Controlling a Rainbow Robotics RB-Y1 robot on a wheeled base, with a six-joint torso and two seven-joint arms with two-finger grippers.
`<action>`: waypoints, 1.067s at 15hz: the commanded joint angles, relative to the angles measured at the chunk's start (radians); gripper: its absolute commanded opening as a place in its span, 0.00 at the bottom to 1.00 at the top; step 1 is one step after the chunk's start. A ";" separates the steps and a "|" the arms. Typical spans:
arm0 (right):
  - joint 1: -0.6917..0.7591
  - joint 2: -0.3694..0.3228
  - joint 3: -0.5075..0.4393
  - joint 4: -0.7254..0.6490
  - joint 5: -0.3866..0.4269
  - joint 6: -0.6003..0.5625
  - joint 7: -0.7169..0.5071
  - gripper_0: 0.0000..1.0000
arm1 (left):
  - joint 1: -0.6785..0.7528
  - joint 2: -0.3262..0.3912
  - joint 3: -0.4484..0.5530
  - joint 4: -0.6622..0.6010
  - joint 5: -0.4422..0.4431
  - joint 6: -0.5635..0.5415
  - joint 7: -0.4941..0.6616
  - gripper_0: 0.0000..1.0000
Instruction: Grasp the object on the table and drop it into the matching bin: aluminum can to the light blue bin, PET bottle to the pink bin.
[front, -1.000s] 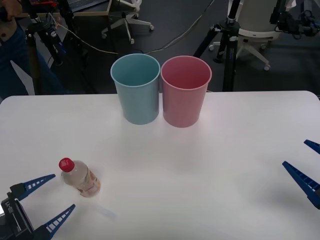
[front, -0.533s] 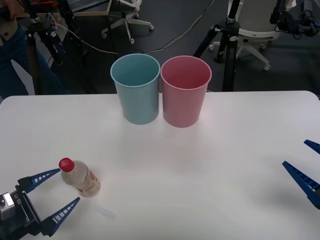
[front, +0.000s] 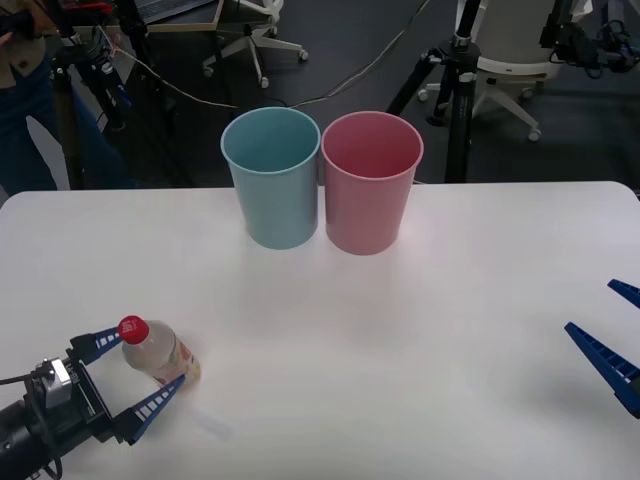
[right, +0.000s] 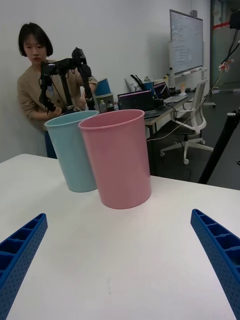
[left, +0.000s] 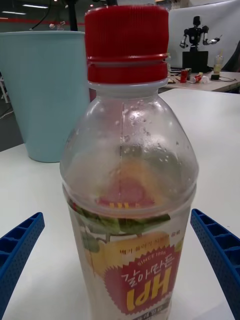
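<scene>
a black tripod (front: 455, 80) stands on the dark floor behind the table's far edge, with white office chairs (front: 505, 60) near it, cables trailing across.

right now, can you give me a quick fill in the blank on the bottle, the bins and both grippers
1. The PET bottle stands upright on the table, topped by a ____ screw cap.
2. The left gripper is open, with one blue finger on either side of the ____.
3. In the front view, the bin to the right of the light blue bin is the ____ bin.
4. The right gripper waits, open, at the table's ____ edge.

Missing words: red; bottle; pink; right
</scene>
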 joint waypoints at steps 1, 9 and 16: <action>0.000 0.000 0.000 0.000 0.000 0.000 0.000 1.00 | -0.030 -0.003 -0.034 0.000 0.002 0.032 0.003 1.00; 0.000 0.000 0.000 0.000 0.000 0.000 0.000 1.00 | -0.065 -0.012 -0.063 0.000 -0.005 0.058 0.032 0.00; 0.000 0.000 0.000 0.000 0.000 0.000 0.000 1.00 | -0.065 -0.003 -0.056 -0.002 0.006 0.058 0.069 0.00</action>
